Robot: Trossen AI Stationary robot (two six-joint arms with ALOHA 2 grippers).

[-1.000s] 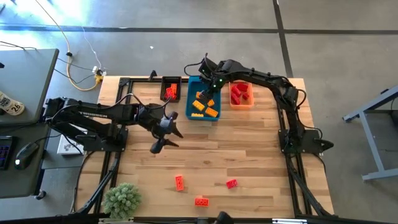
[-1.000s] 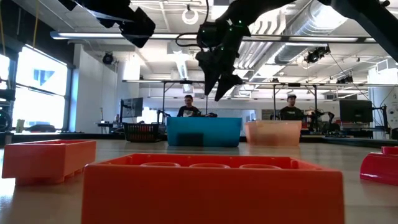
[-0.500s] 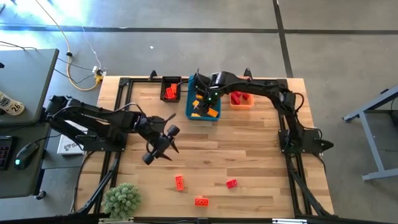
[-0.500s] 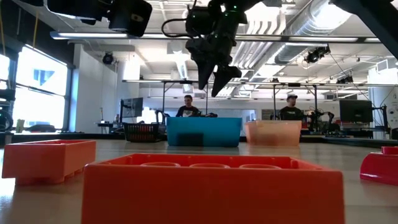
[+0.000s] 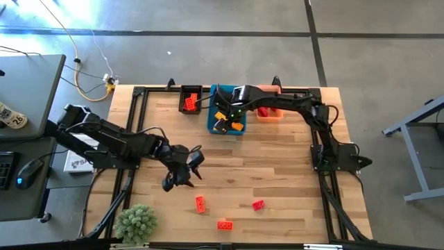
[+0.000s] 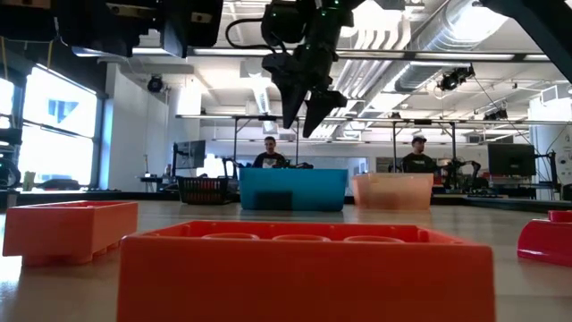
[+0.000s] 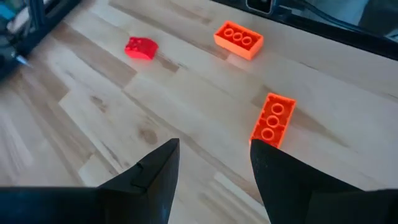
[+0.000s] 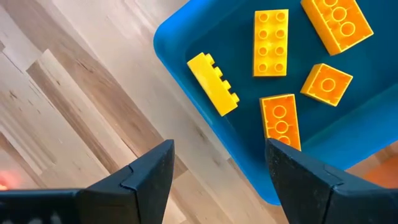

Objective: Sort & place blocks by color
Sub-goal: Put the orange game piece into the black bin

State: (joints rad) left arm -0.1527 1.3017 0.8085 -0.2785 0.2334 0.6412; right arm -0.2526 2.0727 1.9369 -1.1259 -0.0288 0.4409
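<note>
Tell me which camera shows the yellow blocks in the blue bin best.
The right wrist view: it looks straight down on five yellow blocks in the blue bin, studs clear. The high view shows them small, partly under the right gripper. In the low view the bin's wall hides them. The left wrist view misses them.

The light wood-plank counter point(image 5: 277, 167) under my arms carried 3 bins along its far edge: a black bin point(image 5: 189, 101), a blue bin point(image 5: 212, 118) and an orange bin point(image 5: 269, 115). Toward the near edge lay 3 loose blocks, 2 orange point(image 5: 200, 203) point(image 5: 224, 225) and 1 red point(image 5: 258, 205). A small green plant point(image 5: 136, 222) sat at the near left corner.
</note>
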